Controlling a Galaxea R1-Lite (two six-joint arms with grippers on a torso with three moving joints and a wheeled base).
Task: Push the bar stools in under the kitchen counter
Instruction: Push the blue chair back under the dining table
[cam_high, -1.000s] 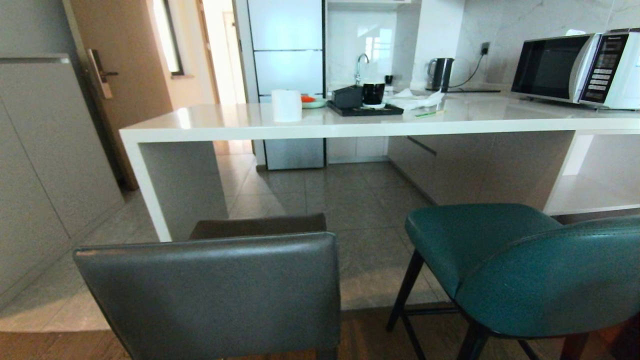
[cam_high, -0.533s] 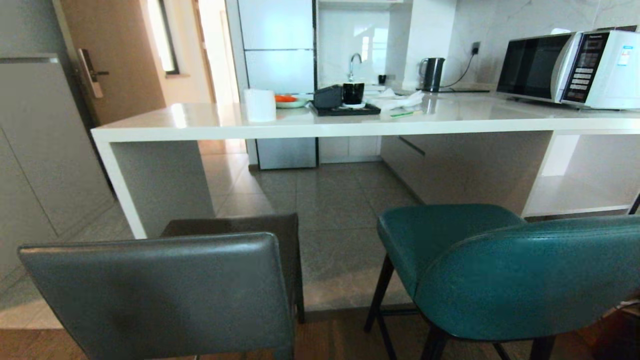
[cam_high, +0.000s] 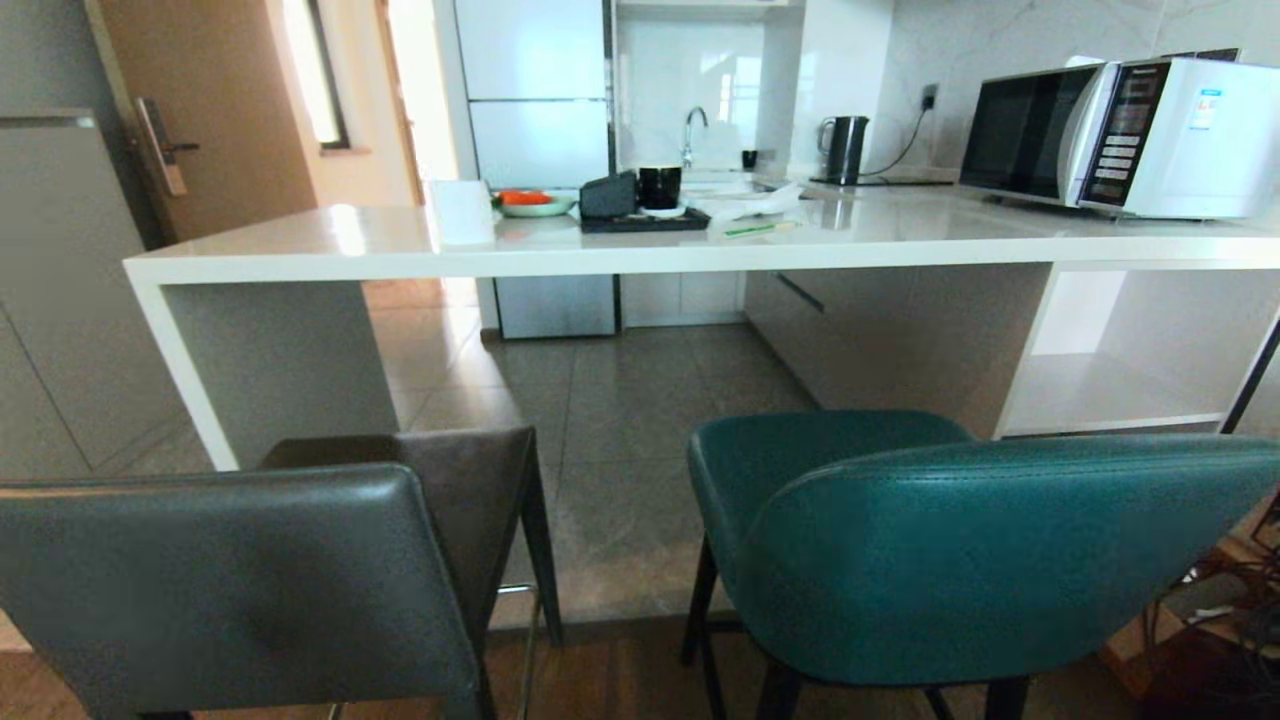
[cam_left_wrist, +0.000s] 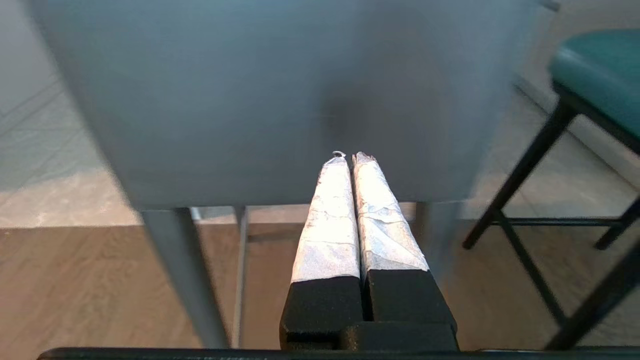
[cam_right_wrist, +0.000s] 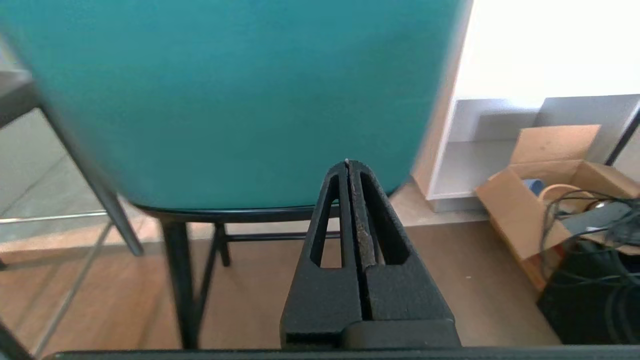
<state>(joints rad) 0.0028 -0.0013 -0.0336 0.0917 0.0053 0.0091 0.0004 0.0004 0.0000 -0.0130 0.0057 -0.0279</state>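
Two bar stools stand in front of the kitchen counter (cam_high: 640, 255), backs towards me. The grey leather stool (cam_high: 230, 580) is on the left, the teal stool (cam_high: 980, 550) on the right, both seats short of the counter's edge. Neither arm shows in the head view. My left gripper (cam_left_wrist: 350, 156) is shut and empty, its taped tips pointing at the lower part of the grey stool's backrest (cam_left_wrist: 280, 95). Shut and empty too, my right gripper (cam_right_wrist: 347, 162) points at the lower back of the teal stool (cam_right_wrist: 240, 95). Whether either tip touches its stool I cannot tell.
On the counter are a microwave (cam_high: 1110, 135), a black tray with cups (cam_high: 645, 215), a paper roll (cam_high: 458, 210) and a kettle (cam_high: 843, 148). White open shelves (cam_high: 1110, 385) sit under its right end. An open cardboard box (cam_right_wrist: 545, 200) and cables lie on the floor at right.
The whole head view has shifted left, so the camera has moved to the right. The teal stool now sits nearer the middle and the grey stool is cut off at the left edge.
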